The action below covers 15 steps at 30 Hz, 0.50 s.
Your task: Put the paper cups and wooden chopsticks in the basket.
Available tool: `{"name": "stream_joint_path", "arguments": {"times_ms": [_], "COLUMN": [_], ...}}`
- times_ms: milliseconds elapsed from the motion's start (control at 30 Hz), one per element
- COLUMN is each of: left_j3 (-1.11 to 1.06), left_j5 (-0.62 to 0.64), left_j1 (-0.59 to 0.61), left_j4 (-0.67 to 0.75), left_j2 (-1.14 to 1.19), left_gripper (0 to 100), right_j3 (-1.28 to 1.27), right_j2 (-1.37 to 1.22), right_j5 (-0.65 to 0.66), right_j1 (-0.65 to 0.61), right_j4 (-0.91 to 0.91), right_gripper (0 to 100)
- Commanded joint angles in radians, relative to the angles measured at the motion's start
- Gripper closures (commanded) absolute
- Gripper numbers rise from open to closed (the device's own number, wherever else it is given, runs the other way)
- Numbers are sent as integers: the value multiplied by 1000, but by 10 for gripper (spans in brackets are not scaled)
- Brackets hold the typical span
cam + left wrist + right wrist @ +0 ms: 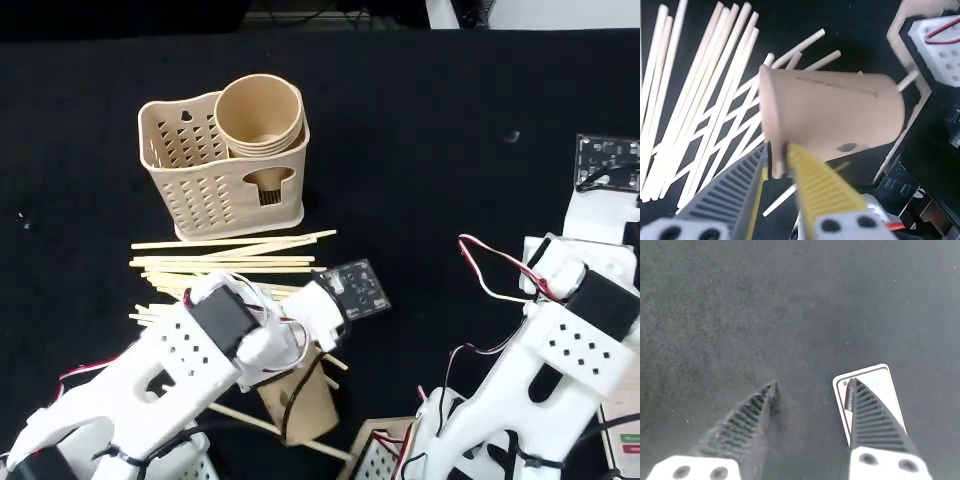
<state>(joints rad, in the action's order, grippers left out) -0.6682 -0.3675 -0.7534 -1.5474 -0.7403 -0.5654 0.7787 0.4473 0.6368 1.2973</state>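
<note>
the left tool (776, 151) pinches the rim of a paper cup (835, 117) that lies on its side over the spread wooden chopsticks (705, 95). the basket (215, 190), with stacked cups (258, 112) in one end, stands just behind the chopsticks and clear of the far edge, with bare black surface (430, 130) open to its right. the right tool (812, 385) hangs part open and holds nothing, one finger above a white card (885, 385).

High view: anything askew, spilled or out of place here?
One paper cup is on its side over the chopsticks, which are strewn loosely in front of the basket rather than in it. The left gripper pinches that cup's rim. Nothing looks damaged.
</note>
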Motion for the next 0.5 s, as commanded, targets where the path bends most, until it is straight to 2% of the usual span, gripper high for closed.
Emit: {"name": "stream_joint_path", "arguments": {"times_ms": [0, 300, 467], "left_j3": [-33, -54, -104], "left_j5": [9, 3, 3], "left_j1": [-13, -22, -25], "left_j4": [-5, -3, 63], "left_j2": [-11, -6, -11], "left_gripper": [784, 784, 787], "right_j3": [48, 24, 25], "right_j2": [-4, -4, -4], "right_j5": [0, 2, 3], "right_j1": [8, 8, 8], "right_j4": [-15, -21, -21], "right_gripper": [780, 779, 779]}}
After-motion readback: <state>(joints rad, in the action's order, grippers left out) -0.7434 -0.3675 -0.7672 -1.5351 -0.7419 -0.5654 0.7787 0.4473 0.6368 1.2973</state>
